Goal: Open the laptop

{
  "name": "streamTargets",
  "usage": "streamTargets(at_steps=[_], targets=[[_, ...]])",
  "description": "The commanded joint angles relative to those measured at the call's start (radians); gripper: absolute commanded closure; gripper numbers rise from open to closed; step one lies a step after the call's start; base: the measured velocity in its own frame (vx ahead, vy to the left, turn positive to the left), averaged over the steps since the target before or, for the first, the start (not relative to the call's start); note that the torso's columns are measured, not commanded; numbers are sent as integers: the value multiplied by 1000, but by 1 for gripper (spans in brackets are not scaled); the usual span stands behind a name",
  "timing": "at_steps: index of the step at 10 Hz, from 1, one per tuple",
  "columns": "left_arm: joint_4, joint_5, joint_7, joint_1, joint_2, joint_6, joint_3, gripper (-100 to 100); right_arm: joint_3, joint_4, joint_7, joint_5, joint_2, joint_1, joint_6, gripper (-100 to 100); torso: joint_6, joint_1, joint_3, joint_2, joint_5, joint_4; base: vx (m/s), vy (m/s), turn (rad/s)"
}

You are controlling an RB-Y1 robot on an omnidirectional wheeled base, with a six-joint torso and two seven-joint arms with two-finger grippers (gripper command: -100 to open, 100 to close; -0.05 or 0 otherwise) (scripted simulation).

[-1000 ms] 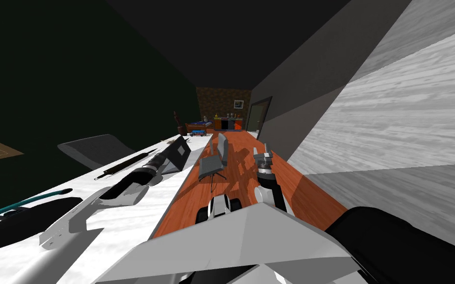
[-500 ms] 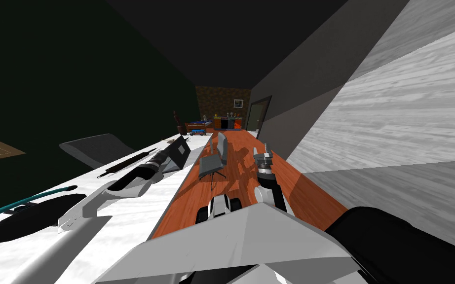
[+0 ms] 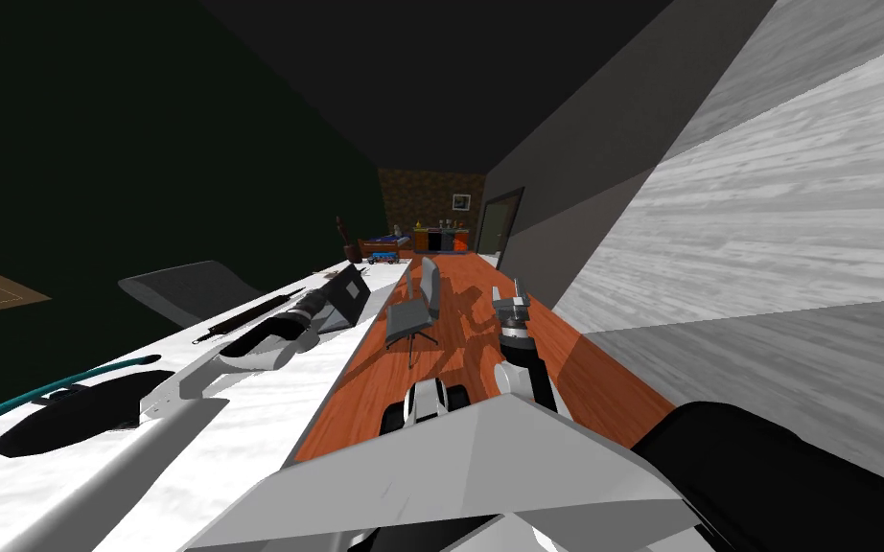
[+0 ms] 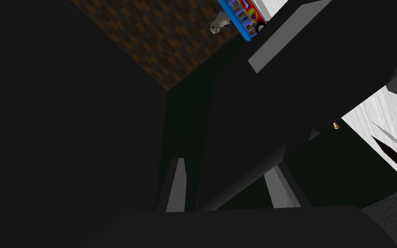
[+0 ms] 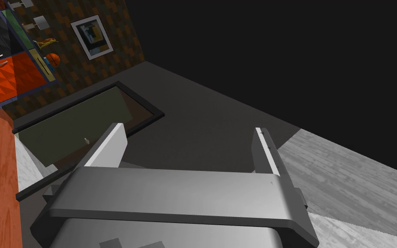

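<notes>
Two arms are out, but only the left one is working: my left gripper point(image 3: 320, 305) reaches along the white desk point(image 3: 267, 422) to the laptop point(image 3: 349, 292), whose dark lid stands partly raised. Its fingers point(image 4: 177, 189) sit closer together than a free spread. They straddle the lid's edge and, as far as I can judge in the dim wrist view, pinch it, which is the hold I want for swinging the lid on its hinge. The right gripper point(image 5: 188, 128) hangs well to the right of the laptop, fingers spread wide on nothing, parked out of the way. Nearer me than the laptop, a slim dark bar point(image 3: 248, 316), a black mat point(image 3: 76, 414) and a teal cable point(image 3: 57, 385) lie on the pale, marbled desk. Just right of the laptop an office chair point(image 3: 409, 321) stands on the orange wooden floor point(image 3: 474, 359). Far beyond the laptop the room narrows to a patterned brown wall point(image 3: 430, 192) beside a dark door point(image 3: 498, 228).
</notes>
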Motion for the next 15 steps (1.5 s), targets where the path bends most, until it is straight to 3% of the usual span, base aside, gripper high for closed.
streamTargets(at_steps=[1,2,4,5,6,8,9,10,12,13,15], targets=[[83,76,-7,-79,26,0,-46,100,0,0,0,0,0,0,0,0,2,0,0,1,-3,2,-102,-12,-23],[113,95,-7,-79,26,0,-46,100,0,0,0,0,0,0,0,0,1,-2,1,3,-5,5,-57,-7,-25],[135,95,-7,-79,26,0,-46,100,0,0,0,0,0,0,0,0,-3,0,0,1,-5,4,-1,-3,0],[170,141,-23,-137,63,-21,-80,100,0,0,0,0,0,0,0,0,-2,1,0,0,-4,3,-75,-6,6],[202,167,-23,-170,63,-21,-80,100,0,0,0,0,0,0,0,0,0,0,2,4,-6,6,-105,-6,-24],[255,179,-23,-171,63,-21,-80,100,0,0,0,0,0,0,0,0,-2,-3,4,7,-9,10,-31,-6,-23],[296,230,-39,-227,100,-42,-115,100,0,0,0,0,0,0,0,0,-4,-2,3,5,-9,9,-69,-13,-11],[336,260,-39,-260,100,-42,-115,100,0,0,0,0,0,0,0,0,-4,-3,5,9,-10,12,-92,0,-31],[377,264,-39,-264,100,-42,-115,100,0,0,0,0,0,0,0,0,-6,-5,9,15,-12,15,-22,-1,-3],[410,306,-55,-311,138,-62,-149,100,0,0,0,0,0,0,0,0,-6,-5,8,14,-12,14,-67,-9,-15],[461,348,-55,-356,138,-62,-149,100,0,0,0,0,0,0,0,0,-6,-7,12,20,-13,18,-72,-10,-12]])
